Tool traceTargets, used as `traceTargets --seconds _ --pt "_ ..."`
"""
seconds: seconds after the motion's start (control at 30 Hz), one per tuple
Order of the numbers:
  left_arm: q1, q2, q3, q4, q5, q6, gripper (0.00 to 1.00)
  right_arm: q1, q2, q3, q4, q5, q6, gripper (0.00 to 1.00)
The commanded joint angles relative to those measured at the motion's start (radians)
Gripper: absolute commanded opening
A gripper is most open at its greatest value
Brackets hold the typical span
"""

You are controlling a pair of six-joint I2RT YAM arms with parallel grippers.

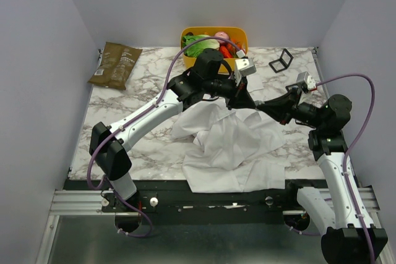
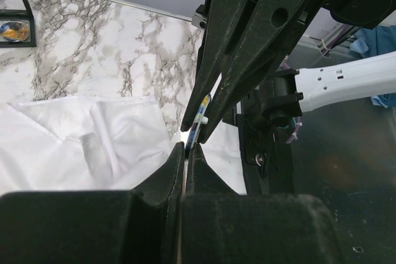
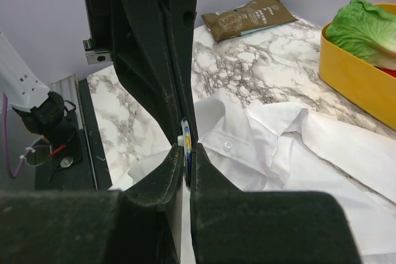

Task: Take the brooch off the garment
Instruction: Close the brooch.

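Note:
The white collared shirt (image 1: 232,146) lies crumpled on the marble table, in front of the arms. It also shows in the left wrist view (image 2: 74,140) and in the right wrist view (image 3: 297,146). The brooch (image 3: 185,142) is a small flat blue and yellow piece, seen edge-on. It also shows in the left wrist view (image 2: 199,119). My left gripper (image 1: 246,100) and my right gripper (image 1: 260,104) meet tip to tip high above the shirt's far edge. Both sets of jaws are shut on the brooch from opposite ends. The brooch is not in the cloth.
A yellow bin (image 1: 189,34) with lettuce and other food stands at the back. A brown packet (image 1: 116,64) lies at the back left. A small black frame (image 1: 281,60) lies at the back right. The shirt's hem hangs over the table's near edge.

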Motion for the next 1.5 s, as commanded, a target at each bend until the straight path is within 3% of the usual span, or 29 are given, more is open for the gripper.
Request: traceTargets --seconds 0.0,0.87,1.23,1.47 --pt "-0.018 -0.018 0.038 -0.021 0.031 -0.005 0.0 -0.023 -0.001 0.004 -0.017 0.108 -0.019 0.01" --pt "-0.019 -0.029 0.04 -0.036 0.018 0.013 0.0 -0.052 -0.026 0.02 0.01 -0.08 0.016 0.02" --pt "-0.019 -0.012 0.051 -0.039 0.024 0.01 0.0 -0.053 -0.027 0.016 -0.003 -0.064 0.008 0.25" --pt "-0.018 -0.012 0.051 -0.041 0.023 0.01 0.0 -0.053 -0.029 0.017 -0.009 -0.062 0.002 0.28"
